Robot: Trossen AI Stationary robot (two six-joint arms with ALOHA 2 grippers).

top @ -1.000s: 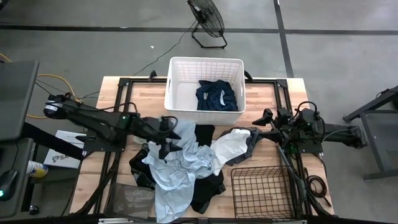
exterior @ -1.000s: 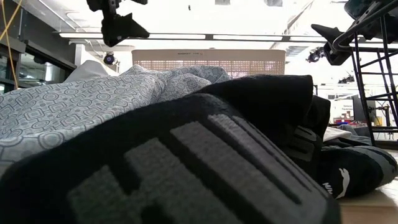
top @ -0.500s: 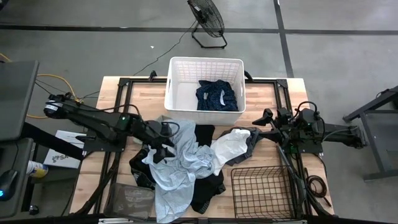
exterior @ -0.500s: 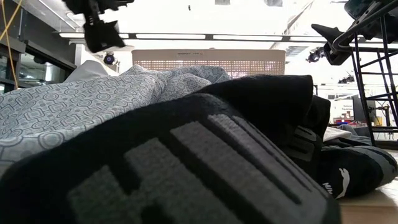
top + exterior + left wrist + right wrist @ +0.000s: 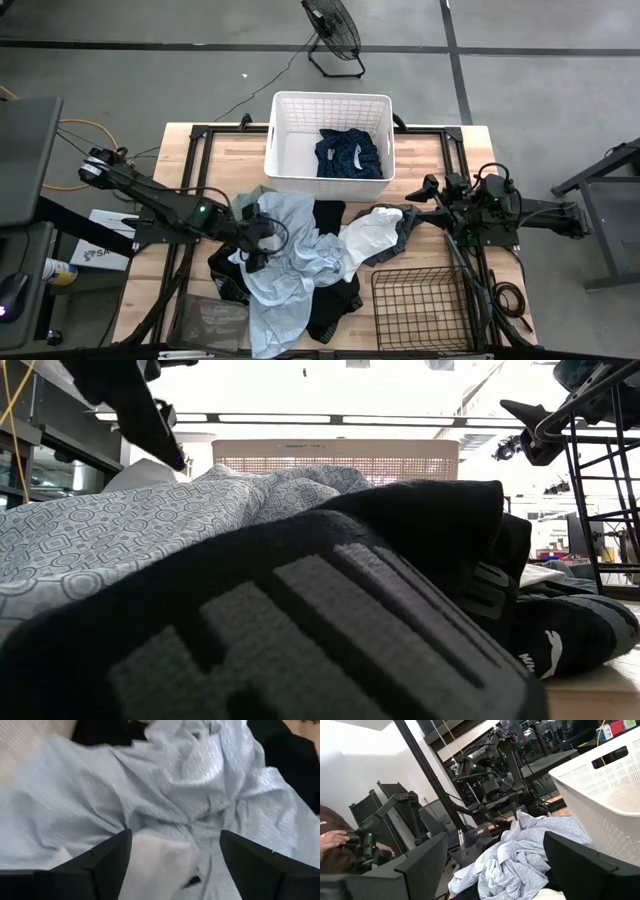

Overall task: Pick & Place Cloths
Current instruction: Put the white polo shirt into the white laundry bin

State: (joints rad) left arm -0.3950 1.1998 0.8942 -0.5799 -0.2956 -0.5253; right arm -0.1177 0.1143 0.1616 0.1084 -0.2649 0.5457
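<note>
While the right tool (image 5: 432,189) idles spread: left tool (image 5: 252,243), fingers apart, low over light blue cloth (image 5: 290,250).

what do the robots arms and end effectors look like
Both arms are dark, slim and jointed. The left arm carries a small green light and a pale rounded cap at its base. Each end effector, left and right, has two broad, black, angular fingers.
</note>
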